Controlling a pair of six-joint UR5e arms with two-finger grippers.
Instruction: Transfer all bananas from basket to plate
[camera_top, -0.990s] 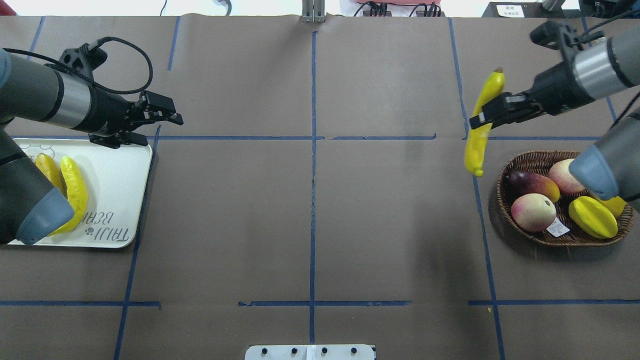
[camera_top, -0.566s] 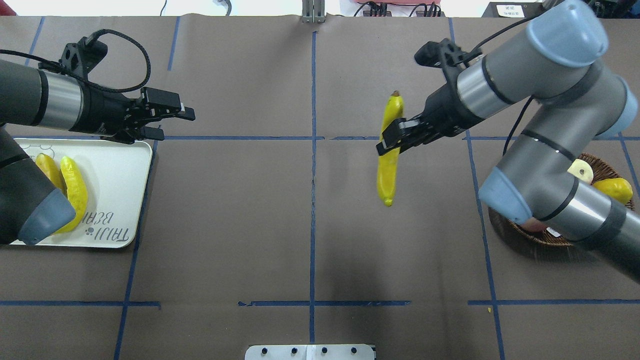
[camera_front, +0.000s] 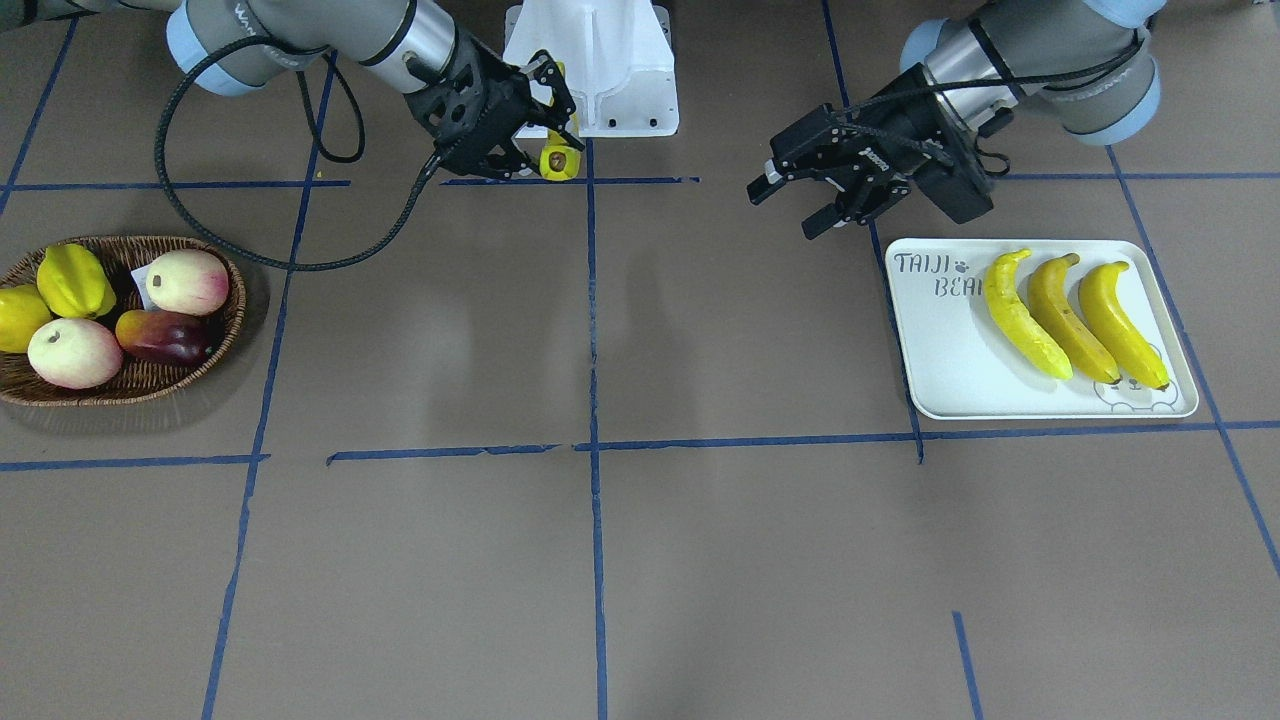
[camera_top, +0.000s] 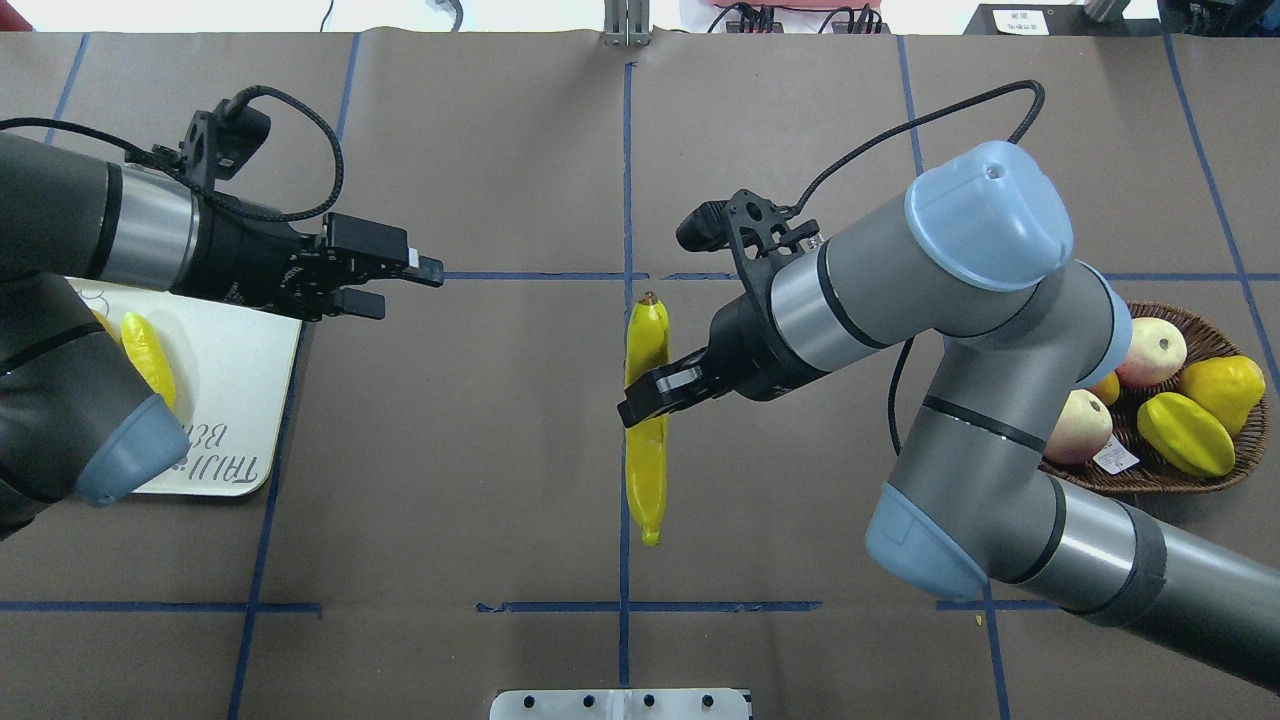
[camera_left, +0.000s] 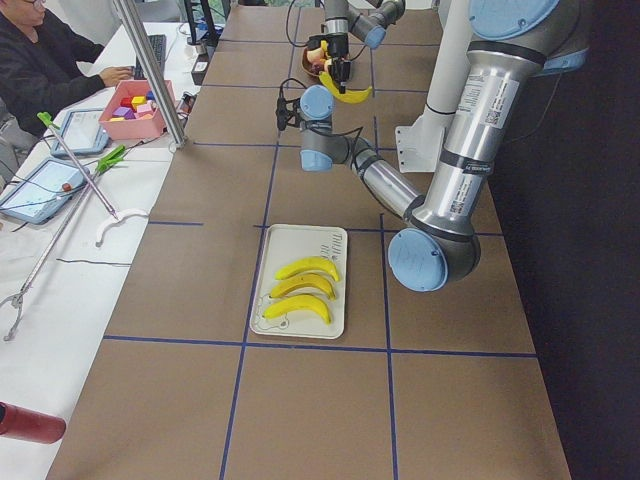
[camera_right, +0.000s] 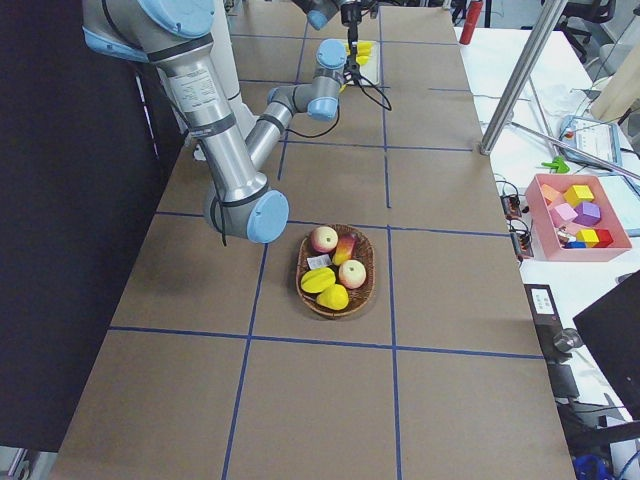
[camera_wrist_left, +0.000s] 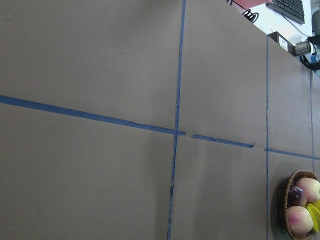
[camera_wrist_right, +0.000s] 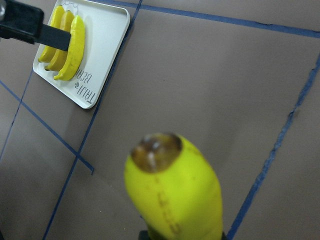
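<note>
My brown paper tabletop (camera_top: 450, 450) is crossed by blue tape lines (camera_top: 625, 180). On my right, close together, sit a ridged yellow-green starfruit (camera_top: 1185, 433), a round yellow lemon (camera_top: 1222, 385), two pink-and-cream peaches (camera_top: 1150, 352) and a dark red mango (camera_front: 160, 335). A pink box of coloured blocks (camera_left: 128, 128) stands off to the side.

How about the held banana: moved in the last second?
Yes. Clamped in the right gripper, the banana went leftward from beside the basket to the centre tape line, toward the plate.
</note>
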